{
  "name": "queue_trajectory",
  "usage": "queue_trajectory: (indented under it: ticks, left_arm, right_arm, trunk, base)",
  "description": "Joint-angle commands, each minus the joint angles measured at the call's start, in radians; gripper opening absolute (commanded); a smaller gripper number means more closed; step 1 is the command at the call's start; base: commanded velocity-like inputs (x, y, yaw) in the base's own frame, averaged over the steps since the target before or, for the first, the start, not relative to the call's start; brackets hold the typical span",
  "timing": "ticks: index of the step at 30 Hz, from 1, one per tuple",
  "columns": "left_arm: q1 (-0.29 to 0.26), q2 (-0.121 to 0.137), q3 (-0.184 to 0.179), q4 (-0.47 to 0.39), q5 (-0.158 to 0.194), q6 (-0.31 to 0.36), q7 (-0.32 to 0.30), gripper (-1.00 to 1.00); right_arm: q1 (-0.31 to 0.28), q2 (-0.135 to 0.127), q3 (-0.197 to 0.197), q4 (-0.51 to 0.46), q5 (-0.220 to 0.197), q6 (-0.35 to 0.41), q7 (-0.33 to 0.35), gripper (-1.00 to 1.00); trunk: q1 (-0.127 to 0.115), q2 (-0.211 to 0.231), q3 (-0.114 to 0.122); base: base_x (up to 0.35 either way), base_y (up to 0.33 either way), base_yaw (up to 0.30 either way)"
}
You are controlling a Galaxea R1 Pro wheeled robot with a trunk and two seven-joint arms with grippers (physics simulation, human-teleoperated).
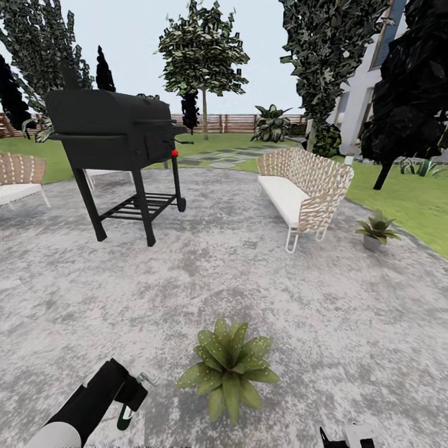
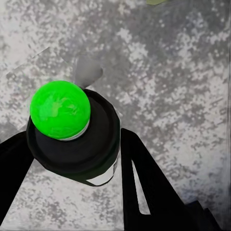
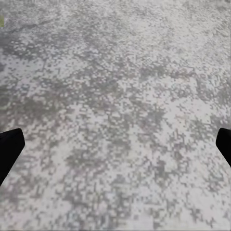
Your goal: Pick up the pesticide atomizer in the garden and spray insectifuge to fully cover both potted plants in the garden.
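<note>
My left gripper (image 1: 132, 397) is shut on the pesticide atomizer (image 1: 126, 415), low at the left of the head view; the dark green body hangs below the fingers. Seen from the left wrist, the atomizer's black head with its green spot (image 2: 60, 109) sits between the two black fingers (image 2: 144, 185) over the paving. One potted plant (image 1: 228, 368) spreads its leaves on the patio just right of the atomizer. The other potted plant (image 1: 376, 229), in a grey pot, stands at the patio's right edge. My right gripper (image 3: 115, 149) is open over bare paving.
A black grill (image 1: 115, 134) stands on the patio at the back left. A wicker sofa (image 1: 303, 190) with a white cushion is at the right, and another wicker seat (image 1: 18, 177) at the far left. Lawn (image 1: 410, 202), trees and a wooden fence ring the patio.
</note>
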Motion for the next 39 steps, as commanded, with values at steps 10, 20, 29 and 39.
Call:
queue_trajectory:
  ticks: [10, 20, 29, 39]
  left_arm:
    - [-0.003, -0.005, 0.005, -0.005, -0.01, 0.001, -0.007, -1.0]
    - [-0.004, -0.003, 0.044, -0.028, -0.01, 0.001, -0.007, -1.0]
    - [-0.014, -0.006, 0.069, -0.034, -0.016, 0.017, -0.011, -1.0]
    - [-0.064, -0.032, -0.031, -0.074, -0.017, 0.145, -0.014, -1.0]
  right_arm:
    - [0.0, 0.0, -0.01, 0.0, 0.002, -0.003, 0.007, 1.0]
    - [0.0, 0.0, -0.009, 0.0, 0.002, -0.003, 0.007, 1.0]
    - [0.0, 0.0, -0.009, 0.0, 0.002, -0.003, 0.007, 1.0]
    - [0.0, 0.0, -0.01, 0.0, 0.002, -0.003, 0.007, 1.0]
  trunk:
    - [0.0, 0.0, -0.001]
    - [0.0, 0.0, -0.001]
    - [0.0, 0.0, -0.001]
    - [0.0, 0.0, -0.001]
  base:
    - [-0.039, -0.259, 0.173]
    - [-0.202, -0.232, 0.002]
    - [-0.263, -0.191, 0.138]
    - [-0.022, -0.016, 0.003]
